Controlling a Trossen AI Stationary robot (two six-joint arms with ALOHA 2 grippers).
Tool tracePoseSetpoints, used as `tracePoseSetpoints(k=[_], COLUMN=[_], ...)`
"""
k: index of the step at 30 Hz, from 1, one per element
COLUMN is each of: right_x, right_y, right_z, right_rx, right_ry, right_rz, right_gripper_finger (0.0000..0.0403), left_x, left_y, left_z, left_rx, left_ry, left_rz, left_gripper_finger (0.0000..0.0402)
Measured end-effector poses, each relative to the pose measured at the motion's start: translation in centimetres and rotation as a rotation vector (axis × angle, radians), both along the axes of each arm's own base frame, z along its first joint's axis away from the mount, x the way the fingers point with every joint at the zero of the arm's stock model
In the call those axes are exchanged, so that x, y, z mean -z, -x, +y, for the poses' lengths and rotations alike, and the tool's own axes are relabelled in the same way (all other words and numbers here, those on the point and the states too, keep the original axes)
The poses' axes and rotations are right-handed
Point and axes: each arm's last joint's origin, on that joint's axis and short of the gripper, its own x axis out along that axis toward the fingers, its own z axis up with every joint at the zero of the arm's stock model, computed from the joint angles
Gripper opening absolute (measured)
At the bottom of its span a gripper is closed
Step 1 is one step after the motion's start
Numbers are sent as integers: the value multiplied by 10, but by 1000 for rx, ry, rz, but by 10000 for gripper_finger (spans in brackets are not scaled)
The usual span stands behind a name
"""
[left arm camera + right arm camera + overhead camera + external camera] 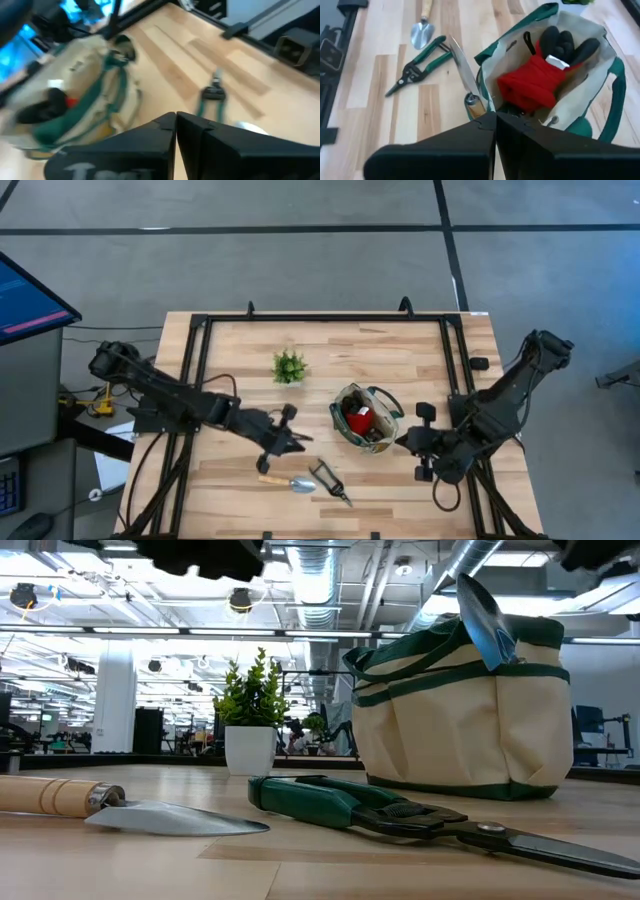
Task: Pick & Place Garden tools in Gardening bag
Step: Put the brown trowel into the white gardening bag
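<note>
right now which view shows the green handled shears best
The low view: the green-handled shears lie close up across the foreground, handles and blades clear, in front of the gardening bag. The right wrist view shows them whole beside the trowel; the high view shows them small; the left wrist view is blurred.

I see the bag (365, 418) right of table centre, w/ gloves (555, 65) inside and a trowel (462, 67) stuck in a side pocket, blade up. Plant (289, 367) sits left of bag, nearer the far edge. Second trowel (288, 482) and shears (329, 482) lie side by side near the front edge, shears on the right, both in front of bag. L gripper (297, 440) just above that trowel; R gripper (402, 442) in the air just right of bag.
</note>
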Motion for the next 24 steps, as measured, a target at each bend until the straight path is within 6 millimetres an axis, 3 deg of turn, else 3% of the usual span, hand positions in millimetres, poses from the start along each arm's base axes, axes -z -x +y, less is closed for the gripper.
tracePoseSetpoints(k=[14,24], right_x=[50,56], right_y=[34,28], right_z=[29,32], right_rx=[45,82], right_ry=[-96,-108], right_rz=[-276,-282], right_gripper_finger=[0,0], left_x=[5,8], left_y=[18,24], left_z=[-33,-44], left_rx=[-34,-109], left_ry=[173,349], left_rz=[107,184], left_gripper_finger=[4,3])
